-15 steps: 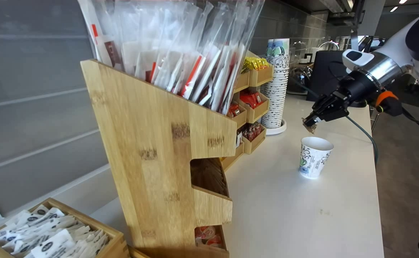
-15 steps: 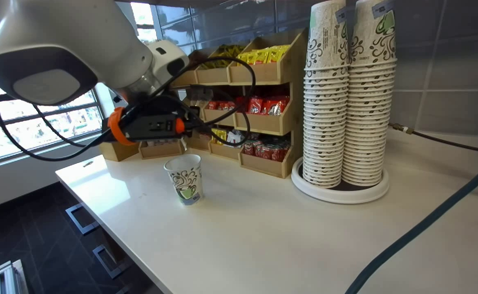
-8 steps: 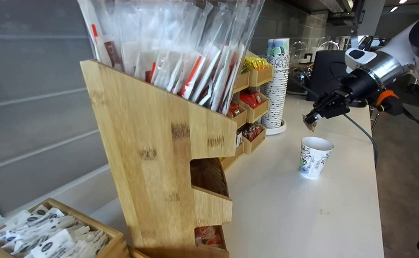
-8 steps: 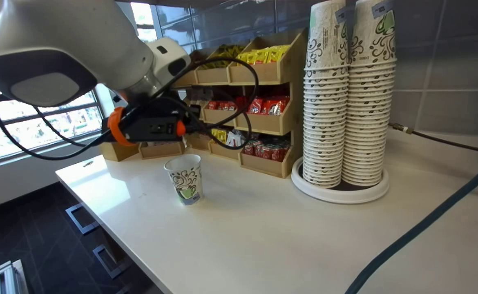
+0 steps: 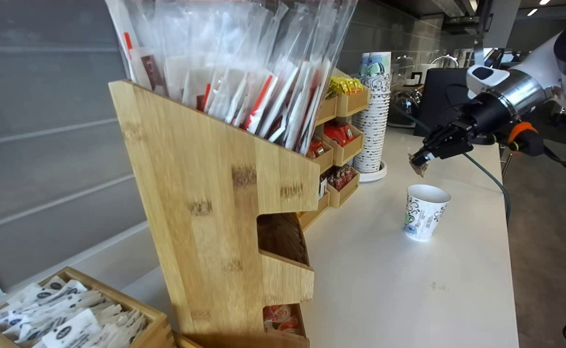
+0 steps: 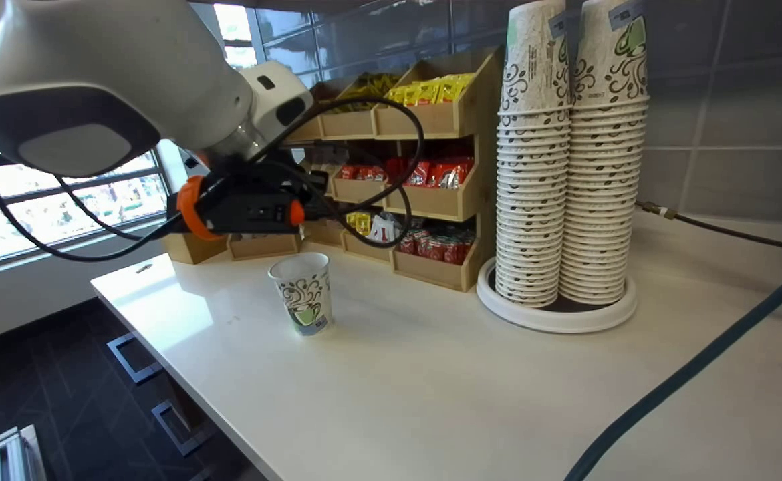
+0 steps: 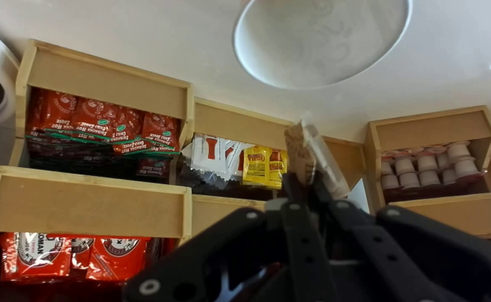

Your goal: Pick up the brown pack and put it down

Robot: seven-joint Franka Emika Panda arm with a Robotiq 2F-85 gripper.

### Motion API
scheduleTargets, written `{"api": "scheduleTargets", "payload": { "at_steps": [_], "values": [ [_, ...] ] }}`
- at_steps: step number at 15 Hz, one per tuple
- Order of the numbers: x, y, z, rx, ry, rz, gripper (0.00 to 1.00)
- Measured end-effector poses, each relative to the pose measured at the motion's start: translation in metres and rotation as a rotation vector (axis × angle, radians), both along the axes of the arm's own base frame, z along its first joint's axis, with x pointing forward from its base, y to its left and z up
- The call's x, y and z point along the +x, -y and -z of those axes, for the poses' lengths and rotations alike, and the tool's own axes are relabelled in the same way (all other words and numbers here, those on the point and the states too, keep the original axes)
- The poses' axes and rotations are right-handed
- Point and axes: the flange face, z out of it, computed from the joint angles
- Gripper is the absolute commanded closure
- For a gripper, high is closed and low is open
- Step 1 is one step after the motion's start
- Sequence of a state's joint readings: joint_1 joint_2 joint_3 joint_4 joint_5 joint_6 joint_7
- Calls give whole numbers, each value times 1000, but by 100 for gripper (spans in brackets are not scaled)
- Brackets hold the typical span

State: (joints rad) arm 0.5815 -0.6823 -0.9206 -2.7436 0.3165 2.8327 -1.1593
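The brown pack [image 5: 419, 169] is pinched at the fingertips of my gripper [image 5: 424, 157] and hangs in the air. In the wrist view the brown pack [image 7: 299, 152] sticks out beyond the nearly joined fingertips of the gripper [image 7: 307, 186]. A pale, shiny strip shows right beside it; whether that belongs to the pack I cannot tell. A patterned paper cup [image 5: 423, 215] stands upright on the counter, lower than the pack and not touched by it. Both exterior views show this cup [image 6: 305, 294]. In an exterior view, the arm and cables [image 6: 364, 100] hide the fingertips and the pack.
A bamboo rack [image 6: 424, 200] holds yellow, red and white packets along the wall. Two tall cup stacks [image 6: 565, 200] rise from a white round tray [image 6: 558, 321]. A large bamboo holder [image 5: 225, 217] with wrapped cutlery stands at the front. The counter edge [image 5: 509, 270] drops to the floor.
The gripper, holding the brown pack, has risen very slightly and shifted a little over the last second; it is almost still now. The cup has stayed in place.
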Motion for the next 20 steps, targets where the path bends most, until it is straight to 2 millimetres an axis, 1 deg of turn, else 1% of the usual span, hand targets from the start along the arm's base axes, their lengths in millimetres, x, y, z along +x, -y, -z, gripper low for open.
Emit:
{"api": "scheduleTargets", "payload": {
  "at_steps": [9,15,20],
  "values": [
    [-1,-2,2,8,-14,-14,98],
    [-2,-2,-2,22,-4,-24,98],
    [-6,-4,4,38,-51,-55,98]
  ]
}}
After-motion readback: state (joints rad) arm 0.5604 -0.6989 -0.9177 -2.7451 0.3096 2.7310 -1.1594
